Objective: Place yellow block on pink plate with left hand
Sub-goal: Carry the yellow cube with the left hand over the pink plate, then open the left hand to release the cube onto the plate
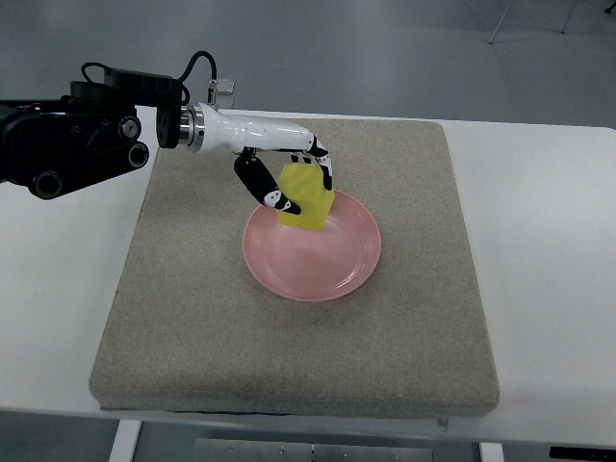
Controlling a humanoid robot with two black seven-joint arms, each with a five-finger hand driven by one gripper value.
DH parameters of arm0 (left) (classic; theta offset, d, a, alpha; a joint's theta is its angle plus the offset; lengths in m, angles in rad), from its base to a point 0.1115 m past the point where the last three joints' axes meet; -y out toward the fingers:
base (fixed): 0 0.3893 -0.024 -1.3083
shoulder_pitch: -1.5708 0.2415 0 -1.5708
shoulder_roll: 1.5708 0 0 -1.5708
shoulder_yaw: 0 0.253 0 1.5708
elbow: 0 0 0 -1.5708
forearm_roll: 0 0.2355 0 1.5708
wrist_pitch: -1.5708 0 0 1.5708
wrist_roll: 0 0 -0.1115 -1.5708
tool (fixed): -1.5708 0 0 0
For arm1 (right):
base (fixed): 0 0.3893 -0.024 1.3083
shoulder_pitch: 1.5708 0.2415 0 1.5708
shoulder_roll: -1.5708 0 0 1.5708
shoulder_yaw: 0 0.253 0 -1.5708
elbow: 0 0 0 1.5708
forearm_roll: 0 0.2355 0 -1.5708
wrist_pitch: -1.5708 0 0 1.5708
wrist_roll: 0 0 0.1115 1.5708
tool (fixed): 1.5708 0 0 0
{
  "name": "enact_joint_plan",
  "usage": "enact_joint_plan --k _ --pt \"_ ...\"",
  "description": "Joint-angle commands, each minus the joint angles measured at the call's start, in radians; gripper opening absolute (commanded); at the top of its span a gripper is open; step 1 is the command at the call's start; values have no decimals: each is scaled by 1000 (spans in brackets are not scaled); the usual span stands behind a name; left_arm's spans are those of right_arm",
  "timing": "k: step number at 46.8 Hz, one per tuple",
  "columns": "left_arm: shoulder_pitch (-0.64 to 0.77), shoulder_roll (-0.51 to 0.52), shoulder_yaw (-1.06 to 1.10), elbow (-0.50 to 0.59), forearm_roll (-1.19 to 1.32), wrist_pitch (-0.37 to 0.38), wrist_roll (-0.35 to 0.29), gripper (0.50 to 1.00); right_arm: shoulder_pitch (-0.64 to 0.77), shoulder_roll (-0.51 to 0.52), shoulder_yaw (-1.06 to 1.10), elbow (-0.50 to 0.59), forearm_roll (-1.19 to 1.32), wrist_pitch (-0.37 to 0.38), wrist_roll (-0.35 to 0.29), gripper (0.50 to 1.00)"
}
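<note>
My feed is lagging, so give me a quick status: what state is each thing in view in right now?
left hand: shut on the yellow block, over the far left rim of the plate.
yellow block: held in the fingers, tilted, over the plate's far edge; contact with the plate cannot be told.
pink plate: upright on the mat, nothing lying loose in it.
grey mat: flat on the white table.
right hand: not in view.
</note>
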State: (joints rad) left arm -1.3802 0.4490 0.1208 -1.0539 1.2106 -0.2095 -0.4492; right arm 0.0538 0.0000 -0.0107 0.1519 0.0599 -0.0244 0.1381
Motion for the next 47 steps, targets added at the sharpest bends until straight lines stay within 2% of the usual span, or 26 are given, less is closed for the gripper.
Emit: enact_joint_plan --k 1,22,40,41,43,44,45,47 --pt "4 -6 5 2 29 -4 1 500 0 0 0 0 0 0 0 924" --pt "69 -59 8 46 102 -4 4 500 0 0 0 0 0 0 0 924" --pt "75 -59 7 51 126 -1 3 500 0 0 0 0 0 0 0 924" --pt "75 -59 7 51 124 -1 4 525 0 0 0 0 0 0 0 924" --pt "76 -59 5 51 124 -1 3 751 0 0 0 0 0 0 0 924" --pt "78 -59 5 49 124 1 3 833 0 0 -2 0 0 0 0 924" --pt "79 -59 5 48 124 1 3 865 0 0 0 0 0 0 0 924" --pt "81 -59 5 45 124 1 3 874 0 0 0 0 0 0 0 924"
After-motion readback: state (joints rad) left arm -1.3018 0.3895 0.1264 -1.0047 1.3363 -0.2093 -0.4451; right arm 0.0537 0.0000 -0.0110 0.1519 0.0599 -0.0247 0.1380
